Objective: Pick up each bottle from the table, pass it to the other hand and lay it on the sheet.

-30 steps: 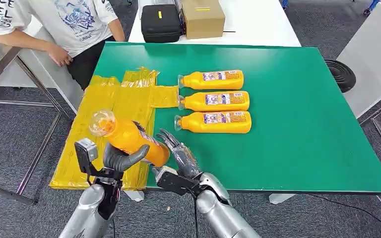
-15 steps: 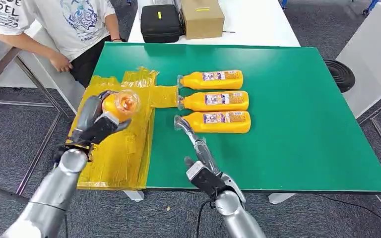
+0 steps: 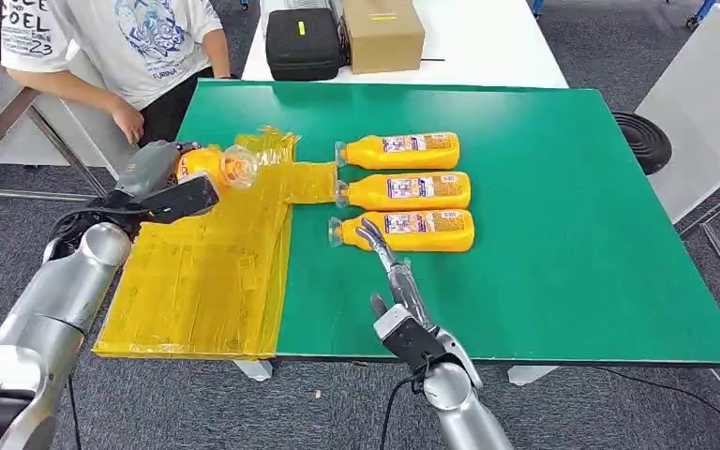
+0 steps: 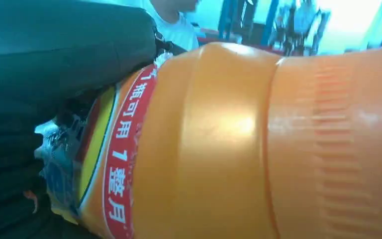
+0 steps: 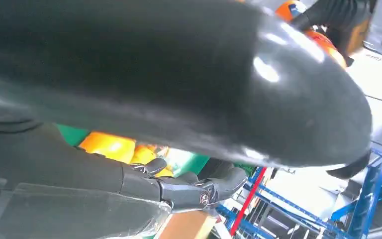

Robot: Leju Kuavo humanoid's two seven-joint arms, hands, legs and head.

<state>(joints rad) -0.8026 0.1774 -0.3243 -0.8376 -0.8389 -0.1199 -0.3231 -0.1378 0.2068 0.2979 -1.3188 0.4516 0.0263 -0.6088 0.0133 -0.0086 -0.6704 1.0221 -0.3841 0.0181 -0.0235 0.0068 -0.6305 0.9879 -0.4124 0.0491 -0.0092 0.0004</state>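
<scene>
Orange bottle (image 3: pixel 214 165) above yellow sheet (image 3: pixel 206 272)

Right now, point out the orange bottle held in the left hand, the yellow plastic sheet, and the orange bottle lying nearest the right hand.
Held orange bottle (image 3: pixel 217 166): head view, on its neck end.
Yellow plastic sheet (image 3: pixel 216 272): head view, on its bare middle.
Nearest lying orange bottle (image 3: pixel 427 231): head view, on its body.
</scene>
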